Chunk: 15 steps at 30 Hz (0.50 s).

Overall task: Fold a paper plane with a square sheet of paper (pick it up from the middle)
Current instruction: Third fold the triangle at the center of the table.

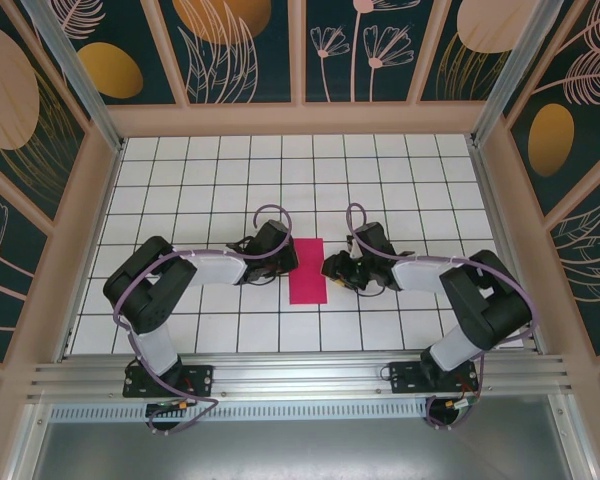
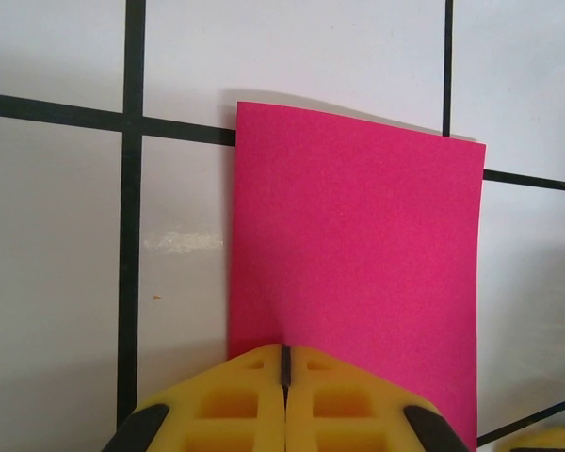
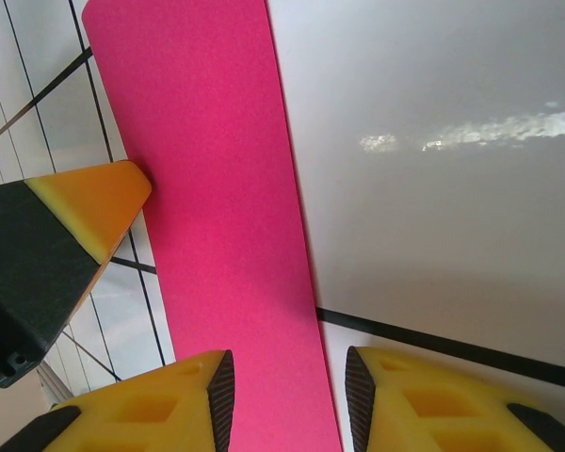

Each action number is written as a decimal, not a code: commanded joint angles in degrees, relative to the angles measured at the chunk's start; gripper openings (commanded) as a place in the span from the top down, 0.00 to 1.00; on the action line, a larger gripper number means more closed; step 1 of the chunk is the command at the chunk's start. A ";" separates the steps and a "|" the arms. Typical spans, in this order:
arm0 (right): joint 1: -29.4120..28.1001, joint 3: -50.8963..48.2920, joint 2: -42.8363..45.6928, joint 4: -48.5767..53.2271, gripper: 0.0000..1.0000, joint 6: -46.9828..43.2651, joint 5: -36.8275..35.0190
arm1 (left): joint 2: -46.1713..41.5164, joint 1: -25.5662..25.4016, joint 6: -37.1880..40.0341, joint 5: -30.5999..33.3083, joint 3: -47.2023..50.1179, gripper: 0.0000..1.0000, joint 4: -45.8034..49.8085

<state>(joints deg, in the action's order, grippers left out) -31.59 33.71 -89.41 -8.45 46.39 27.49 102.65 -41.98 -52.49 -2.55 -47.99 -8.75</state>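
1. Lying flat near the middle of the surface, slightly towards its near edge, the sheet of paper [image 1: 307, 270] shows as a narrow magenta-pink rectangle, its long sides running from near edge to far edge.
2. The left gripper [image 1: 288, 258] sits at the sheet's left long side. In the left wrist view its yellow fingers [image 2: 245, 395] are pressed together with no gap, their tips resting on the edge of the paper [image 2: 358, 264], which lies flat beneath them.
3. The right gripper [image 1: 332, 268] stands at the sheet's right long side, facing the left one across the paper. In the right wrist view its jaws are apart around the point [image 3: 290, 377], and the paper's [image 3: 217, 188] edge runs under the gap.
4. That same view catches the left gripper's fingertip [image 3: 89, 212] touching the opposite side of the sheet.
5. Both arms bend inward, so the grippers flank the paper closely; violet cables [image 1: 270, 210] loop above each wrist.
6. The surface [image 1: 180, 180] is white with a black grid, glossy enough to carry glare.
7. An aluminium rail [image 1: 300, 375] holding the arm bases runs along the near edge.
8. Dark wall panels [image 1: 240, 50] with leaf and flower patterns, framed in pale wood, enclose the other three sides.
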 commanded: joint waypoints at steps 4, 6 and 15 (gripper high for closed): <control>-0.09 1.96 -2.00 -2.46 0.60 -1.52 1.79 | 1.06 -0.06 1.15 0.52 1.48 0.92 1.33; -0.05 2.06 -2.58 -2.49 0.60 -1.50 1.83 | 1.02 -0.10 1.15 0.36 1.62 0.92 1.13; -0.74 2.17 -3.03 -2.85 0.60 -1.28 2.39 | 0.78 -0.11 1.03 -0.08 1.69 0.92 0.84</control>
<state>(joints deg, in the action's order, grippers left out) -31.77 34.52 -91.57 -10.13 46.39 28.80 102.65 -41.98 -52.29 -2.57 -47.55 -9.56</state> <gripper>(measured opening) 0.399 0.083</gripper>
